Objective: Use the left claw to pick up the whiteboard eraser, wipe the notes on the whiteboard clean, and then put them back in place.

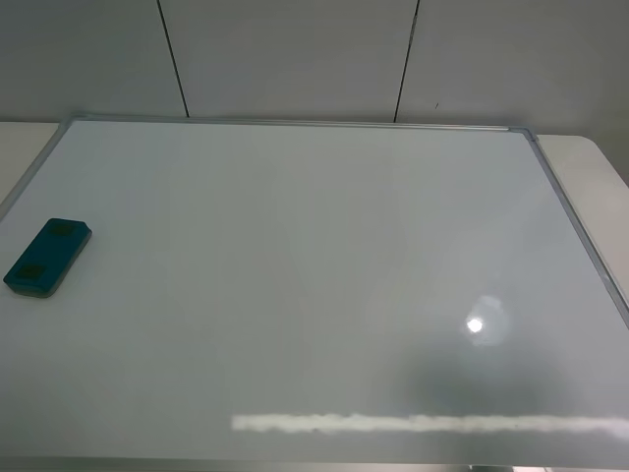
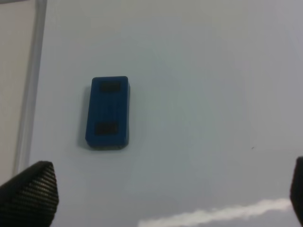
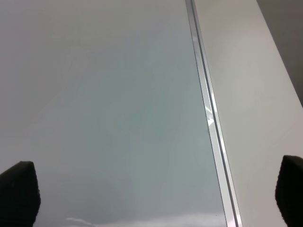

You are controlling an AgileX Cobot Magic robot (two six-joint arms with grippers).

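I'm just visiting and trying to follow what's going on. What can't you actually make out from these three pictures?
- Both arms: outside the high view entirely.
- Left claw: only its fingertips show in the left wrist view; the rest is cut by the edge.
- Right gripper: likewise cropped in the right wrist view.
- Whiteboard eraser: its underside faces the whiteboard, hidden.
- Red notes: none visible in any view; glare and a bright streak cover small patches of board.

Whiteboard eraser (image 2: 107,112) flat on whiteboard (image 2: 203,94), clear of the wide-spread end effector (image 2: 156,189) fingers (image 2: 31,191).
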